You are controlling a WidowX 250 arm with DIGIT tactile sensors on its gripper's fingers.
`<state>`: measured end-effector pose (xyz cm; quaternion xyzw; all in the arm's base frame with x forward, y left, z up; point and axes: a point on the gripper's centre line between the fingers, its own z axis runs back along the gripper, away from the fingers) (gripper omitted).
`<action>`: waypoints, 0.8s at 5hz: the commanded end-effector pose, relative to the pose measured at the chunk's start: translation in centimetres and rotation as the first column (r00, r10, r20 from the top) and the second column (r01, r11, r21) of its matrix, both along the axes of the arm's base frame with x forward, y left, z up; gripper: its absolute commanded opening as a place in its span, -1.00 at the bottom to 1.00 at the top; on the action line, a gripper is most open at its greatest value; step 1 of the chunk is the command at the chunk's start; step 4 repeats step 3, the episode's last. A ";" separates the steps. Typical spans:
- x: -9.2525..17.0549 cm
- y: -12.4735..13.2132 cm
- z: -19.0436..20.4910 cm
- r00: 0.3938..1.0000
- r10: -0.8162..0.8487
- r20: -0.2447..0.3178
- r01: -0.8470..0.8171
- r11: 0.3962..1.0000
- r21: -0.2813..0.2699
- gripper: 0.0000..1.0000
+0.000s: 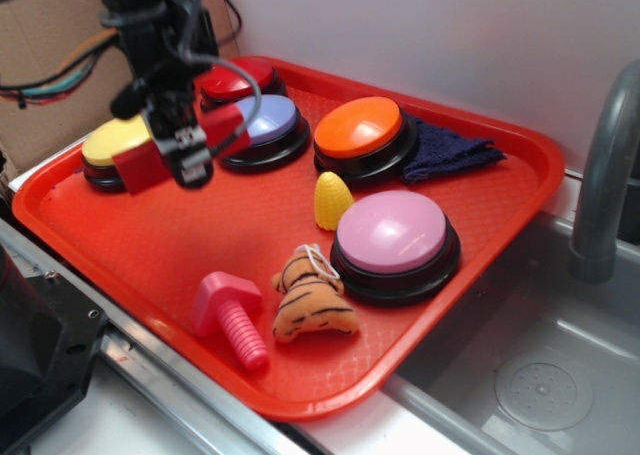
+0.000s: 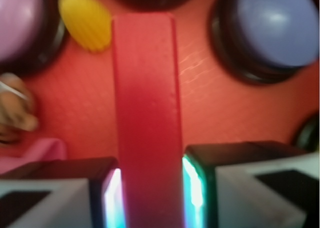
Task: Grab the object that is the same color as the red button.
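Red block (image 2: 147, 112): long, flat, plain; clamped between the two fingers of the gripper (image 1: 190, 160), held clear above the tray (image 1: 150, 245) floor, sticking out to both sides of the claw.
Red button (image 1: 235, 80): glossy dome, black base; just behind the claw, partly hidden by the arm.
Blue button (image 1: 268, 123): beside the claw, toward the tray's middle.
Yellow button (image 1: 108, 145): at the claw's other side, partly behind the block.
Orange button (image 1: 358, 127), yellow ridged cone (image 1: 333, 201), pink button (image 1: 392, 233), striped plush toy (image 1: 308, 297), pink bolt (image 1: 232, 320): well apart from the claw, across the tray.
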<state>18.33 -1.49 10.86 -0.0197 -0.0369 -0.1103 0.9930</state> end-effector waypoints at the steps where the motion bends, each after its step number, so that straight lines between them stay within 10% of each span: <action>1: 0.7 -0.7 6.2 0.956 0.269 0.122 -0.262 0.963 -0.066 -1.00; 2: 0.8 -0.5 6.3 0.951 0.280 0.134 -0.280 0.960 -0.017 -1.00; 3: 0.7 0.2 5.6 0.968 0.248 0.033 -0.248 0.969 0.010 0.03; 4: 0.7 0.2 5.6 0.968 0.248 0.033 -0.248 0.969 0.010 0.03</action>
